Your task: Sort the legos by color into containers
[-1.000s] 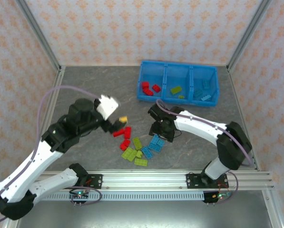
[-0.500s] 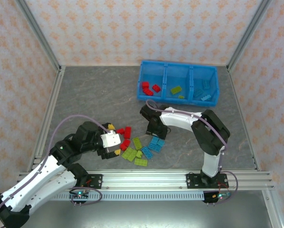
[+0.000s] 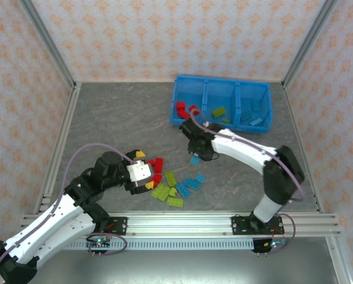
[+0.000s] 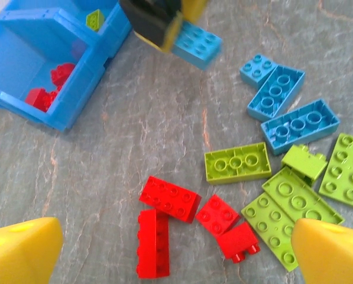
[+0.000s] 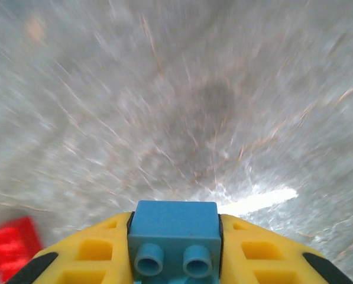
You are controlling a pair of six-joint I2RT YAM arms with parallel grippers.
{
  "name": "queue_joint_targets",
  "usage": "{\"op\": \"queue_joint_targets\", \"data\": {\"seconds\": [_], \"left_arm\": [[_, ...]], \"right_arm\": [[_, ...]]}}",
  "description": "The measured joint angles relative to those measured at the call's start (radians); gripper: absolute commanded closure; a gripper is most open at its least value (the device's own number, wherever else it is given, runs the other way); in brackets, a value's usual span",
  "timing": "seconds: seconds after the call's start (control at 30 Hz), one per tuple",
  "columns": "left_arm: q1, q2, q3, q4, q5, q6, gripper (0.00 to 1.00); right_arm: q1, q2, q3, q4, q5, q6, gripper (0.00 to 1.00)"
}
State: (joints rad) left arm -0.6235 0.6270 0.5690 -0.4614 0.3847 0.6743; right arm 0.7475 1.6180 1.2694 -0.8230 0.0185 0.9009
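Observation:
My right gripper [image 5: 175,251] is shut on a light blue lego [image 5: 175,234], studs toward the camera, and holds it above the grey table. From above, that gripper [image 3: 194,154] and its lego [image 3: 194,160] hang just in front of the blue three-compartment container [image 3: 220,81]. My left gripper [image 4: 176,254] is open, its yellow fingertips [image 4: 22,248] wide either side of several red legos [image 4: 170,198]. In the top view it [image 3: 144,170] sits left of the loose pile: red [image 3: 158,164], lime green [image 3: 163,190] and light blue legos [image 3: 191,182].
The container's left compartment holds red legos [image 3: 181,108], the middle green [image 3: 219,111], the right light blue [image 3: 253,113]. In the left wrist view the container's corner [image 4: 64,89] is upper left, green [image 4: 238,163] and blue legos [image 4: 297,124] to the right. Metal frame posts edge the table.
My right gripper closed on a light blue lego from the pile and carried it up toward the container. The left arm dropped low beside the red legos, jaws open.

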Motion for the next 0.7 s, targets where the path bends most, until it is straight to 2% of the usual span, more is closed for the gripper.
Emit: {"op": "queue_joint_targets", "data": {"seconds": [0.17,0.33,0.4,0.57,0.7], "left_arm": [[0.000,0.064,0.079,0.088,0.089,-0.077,0.00],[-0.005,0.150,0.164,0.172,0.101,-0.208,0.00],[-0.006,0.195,0.217,0.174,0.067,-0.258,0.00],[-0.010,0.252,0.293,0.153,-0.037,-0.369,0.00],[-0.012,0.282,0.333,0.074,-0.177,-0.512,0.00]], "right_arm": [[-0.154,-0.181,0.040,-0.031,0.134,-0.092,0.74],[-0.433,-0.222,0.054,-0.026,0.170,-0.254,0.74],[-0.538,-0.175,0.089,-0.021,0.178,-0.331,0.75],[-0.678,0.025,0.217,0.026,0.161,-0.458,0.75],[-0.739,0.233,0.375,0.037,0.135,-0.512,0.64]]}}
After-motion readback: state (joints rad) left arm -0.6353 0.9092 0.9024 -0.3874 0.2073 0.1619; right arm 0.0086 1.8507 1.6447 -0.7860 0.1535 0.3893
